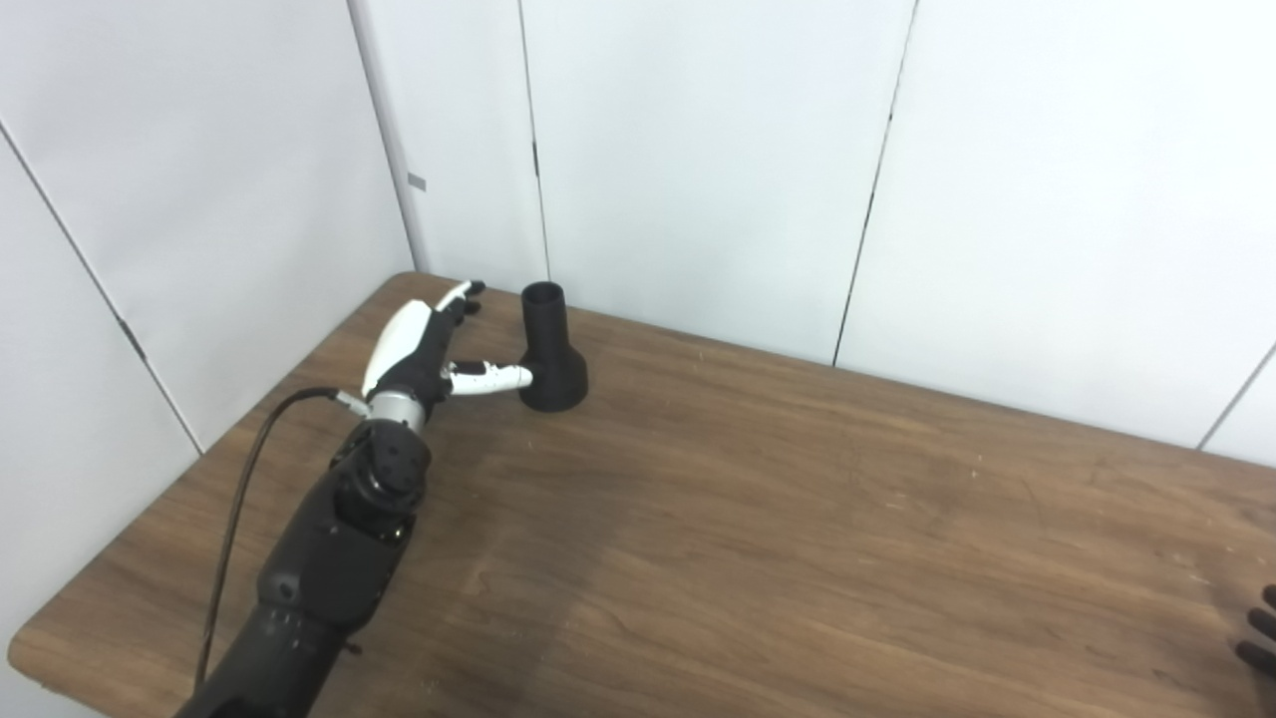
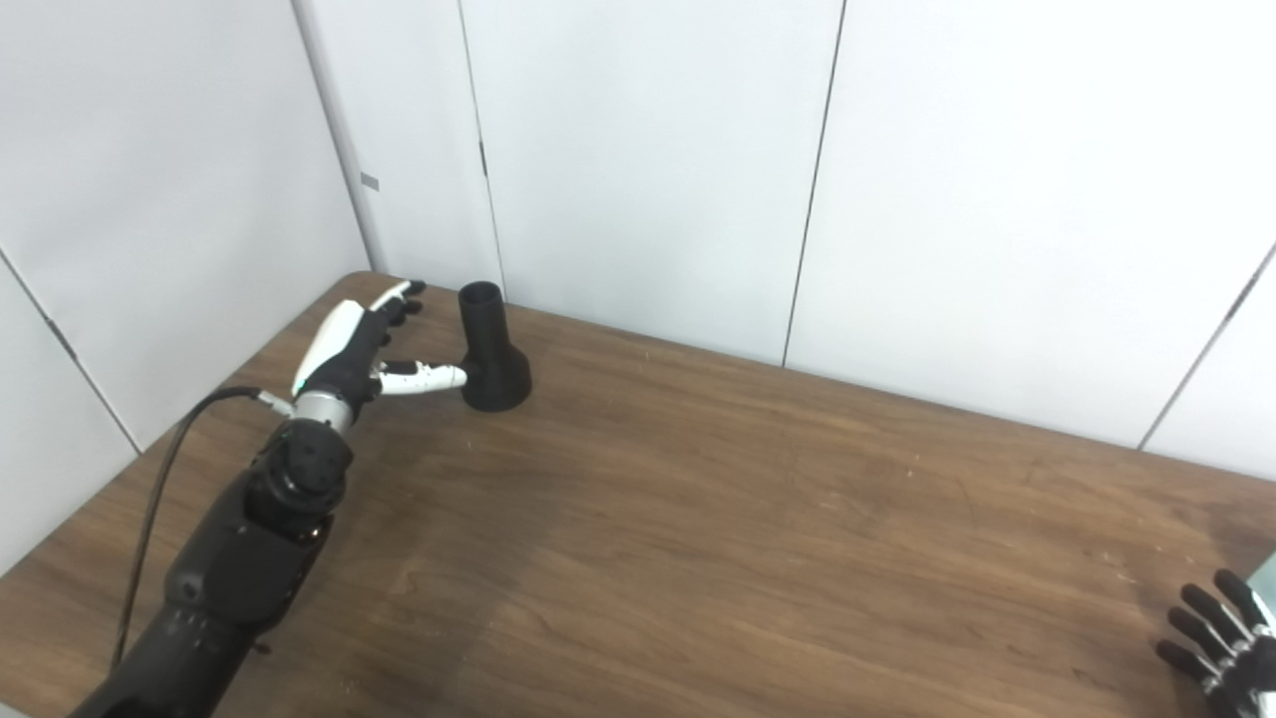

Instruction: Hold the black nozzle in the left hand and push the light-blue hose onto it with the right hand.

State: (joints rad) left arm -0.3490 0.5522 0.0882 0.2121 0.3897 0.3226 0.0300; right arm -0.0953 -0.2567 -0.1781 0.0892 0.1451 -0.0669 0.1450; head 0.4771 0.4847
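Upper left: nozzle (image 1: 551, 351) upright near the table (image 1: 758, 519) edge, flanked by the spread, empty left hand (image 1: 424, 344); right hand (image 2: 1221, 633), fingers splayed, seen lower right.

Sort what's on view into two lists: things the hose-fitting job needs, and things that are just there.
Belongs to the job:
- black nozzle, upright near the table's far left corner
- left hand, open beside the nozzle, thumb at its base
- right hand, fingers spread at the lower right edge

Just there:
- wooden table
- white wall panels

No light-blue hose can be made out for certain.
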